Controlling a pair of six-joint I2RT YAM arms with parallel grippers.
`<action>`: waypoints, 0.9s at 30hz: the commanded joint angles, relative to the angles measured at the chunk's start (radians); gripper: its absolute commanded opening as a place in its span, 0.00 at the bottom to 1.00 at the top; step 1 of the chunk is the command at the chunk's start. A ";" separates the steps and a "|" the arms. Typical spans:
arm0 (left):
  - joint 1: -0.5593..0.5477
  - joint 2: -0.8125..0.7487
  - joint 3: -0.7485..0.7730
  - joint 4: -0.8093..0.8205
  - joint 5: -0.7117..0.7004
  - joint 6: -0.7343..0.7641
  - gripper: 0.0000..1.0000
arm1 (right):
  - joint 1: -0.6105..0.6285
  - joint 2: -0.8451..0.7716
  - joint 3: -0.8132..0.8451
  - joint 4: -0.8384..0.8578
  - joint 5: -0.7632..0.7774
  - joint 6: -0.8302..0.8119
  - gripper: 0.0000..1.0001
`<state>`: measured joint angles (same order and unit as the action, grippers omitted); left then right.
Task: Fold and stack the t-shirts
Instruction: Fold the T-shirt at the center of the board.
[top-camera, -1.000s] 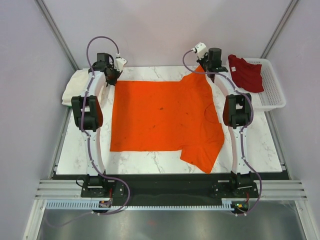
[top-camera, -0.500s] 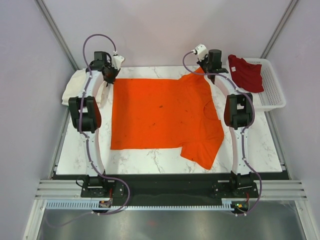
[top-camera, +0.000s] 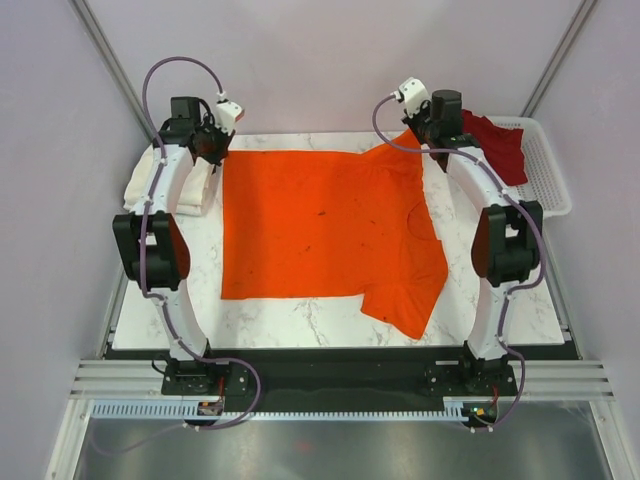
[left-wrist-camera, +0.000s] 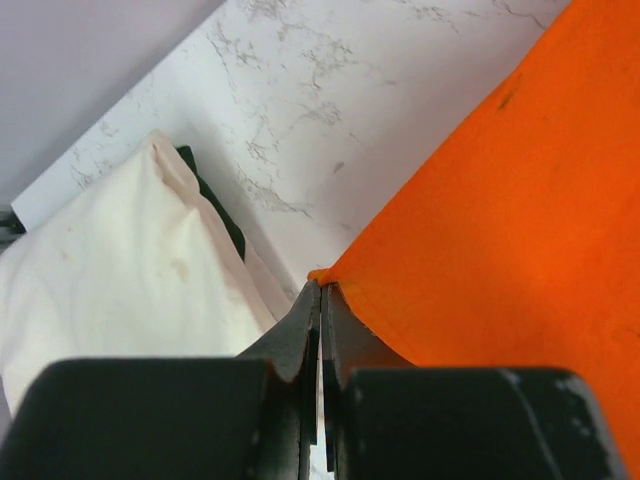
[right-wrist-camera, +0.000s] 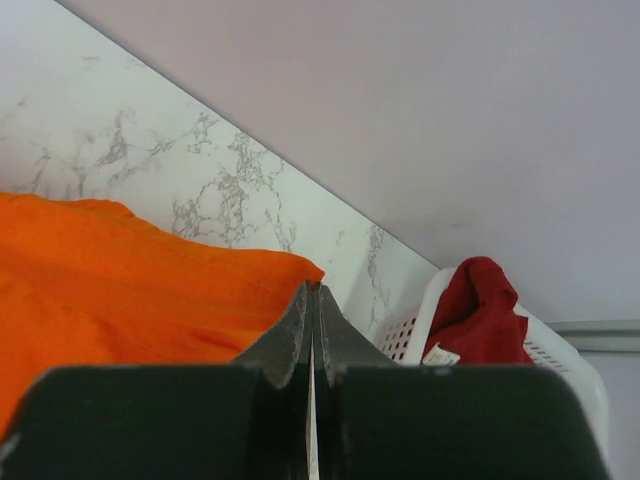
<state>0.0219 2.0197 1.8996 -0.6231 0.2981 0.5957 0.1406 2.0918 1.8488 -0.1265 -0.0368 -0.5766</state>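
The bright orange t-shirt (top-camera: 320, 225) lies spread on the marble table with its far edge held up, collar to the right. My left gripper (top-camera: 213, 150) is shut on its far left corner (left-wrist-camera: 325, 272). My right gripper (top-camera: 425, 132) is shut on its far right sleeve corner (right-wrist-camera: 305, 268). The cream-white t-shirt (top-camera: 160, 180) lies folded at the far left, and shows in the left wrist view (left-wrist-camera: 120, 270). The dark red t-shirt (top-camera: 497, 145) hangs over the basket rim, and shows in the right wrist view (right-wrist-camera: 480, 310).
A white plastic mesh basket (top-camera: 545, 175) stands at the far right of the table (top-camera: 300, 320). Grey walls close the back and both sides. Both arms stretch along the shirt's left and right edges.
Both grippers have raised the shirt's far edge higher. The far edge now is straighter, and both arms' elbows have swung outward.
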 joint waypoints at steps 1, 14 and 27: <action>0.004 -0.108 -0.092 0.017 0.039 0.022 0.02 | 0.010 -0.137 -0.139 0.011 -0.031 -0.020 0.00; 0.019 -0.318 -0.436 0.043 0.041 0.044 0.02 | 0.027 -0.492 -0.523 -0.090 -0.061 0.020 0.00; 0.050 -0.380 -0.640 0.053 0.033 0.049 0.02 | 0.047 -0.717 -0.870 -0.222 -0.121 0.089 0.00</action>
<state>0.0689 1.6684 1.2846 -0.5987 0.3202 0.6155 0.1776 1.4307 1.0462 -0.2928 -0.1188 -0.5346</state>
